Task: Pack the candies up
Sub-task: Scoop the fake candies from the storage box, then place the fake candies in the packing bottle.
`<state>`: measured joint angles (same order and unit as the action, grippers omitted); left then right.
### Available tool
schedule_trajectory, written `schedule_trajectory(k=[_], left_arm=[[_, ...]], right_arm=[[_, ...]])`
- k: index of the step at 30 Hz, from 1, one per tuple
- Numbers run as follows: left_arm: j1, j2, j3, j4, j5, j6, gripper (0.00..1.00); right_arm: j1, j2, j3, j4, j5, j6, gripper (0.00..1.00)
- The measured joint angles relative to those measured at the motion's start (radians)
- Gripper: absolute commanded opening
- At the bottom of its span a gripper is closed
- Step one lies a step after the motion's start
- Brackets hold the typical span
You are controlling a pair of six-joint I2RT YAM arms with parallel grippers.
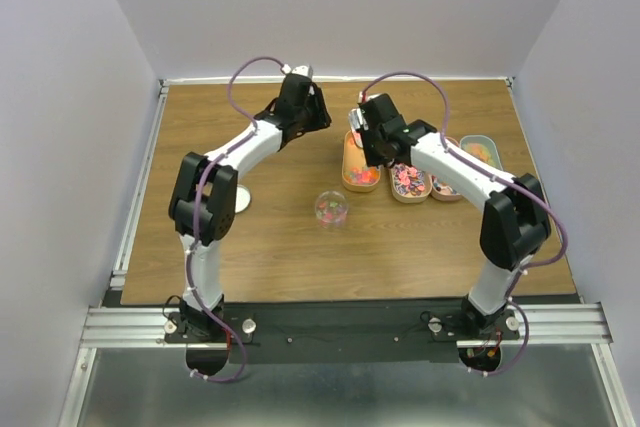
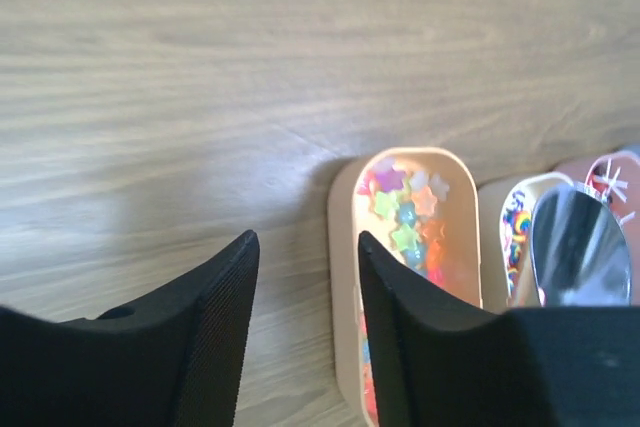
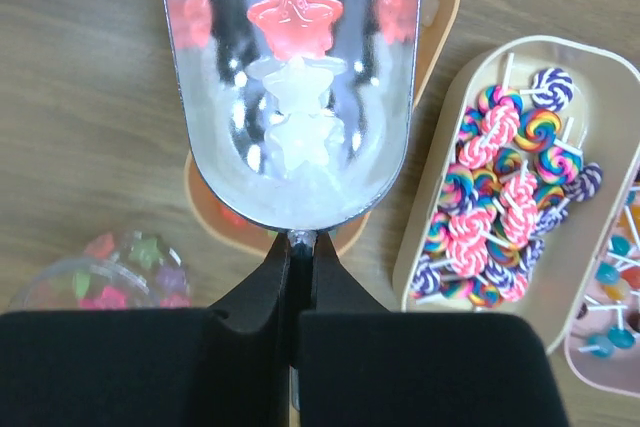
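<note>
Left jaws parted over wooden table (image 2: 200,97), star candies (image 2: 405,209) in tray (image 2: 342,237), metal scoop (image 2: 580,247) at right

White-and-black arms (image 1: 245,152), purple cables (image 1: 256,59) — black textured fingers (image 2: 210,347)

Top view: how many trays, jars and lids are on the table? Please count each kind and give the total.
trays: 4
jar: 1
lid: 1
Total: 6
</note>
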<state>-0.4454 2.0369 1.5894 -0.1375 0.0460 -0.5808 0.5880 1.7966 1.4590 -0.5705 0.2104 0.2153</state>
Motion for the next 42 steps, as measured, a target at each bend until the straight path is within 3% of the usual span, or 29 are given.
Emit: schedule_trajectory(k=[9,11,20,21,28,35,42], left_arm=[[0.013,-0.294,-0.160,-0.006,-0.186,0.065,0.64],[0.013,-0.369,-0.225,-0.005,-0.224,0.074,0.70],[0.012,-0.728,-0.534,0.011,-0.418,0.103,0.71],[0.012,-0.764,-0.563,0.013,-0.438,0.106,0.76],[0.012,-1.033,-0.783,0.047,-0.563,0.119,0.84],[0.012,-1.164,-0.890,0.080,-0.640,0.143,0.87],[0.012,-1.175,-0.917,0.101,-0.664,0.152,0.86]], right_arm=[[0.023,-0.147,-0.006,-0.198,-0.082,-0.076,0.01],[0.039,-0.166,-0.010,-0.241,-0.096,-0.086,0.01],[0.203,-0.207,-0.124,-0.414,-0.168,-0.082,0.01],[0.211,-0.208,-0.129,-0.430,-0.172,-0.080,0.01],[0.254,-0.204,-0.122,-0.494,-0.229,-0.068,0.01],[0.264,-0.140,-0.037,-0.554,-0.286,-0.058,0.01],[0.264,-0.050,0.018,-0.605,-0.336,-0.047,0.01]])
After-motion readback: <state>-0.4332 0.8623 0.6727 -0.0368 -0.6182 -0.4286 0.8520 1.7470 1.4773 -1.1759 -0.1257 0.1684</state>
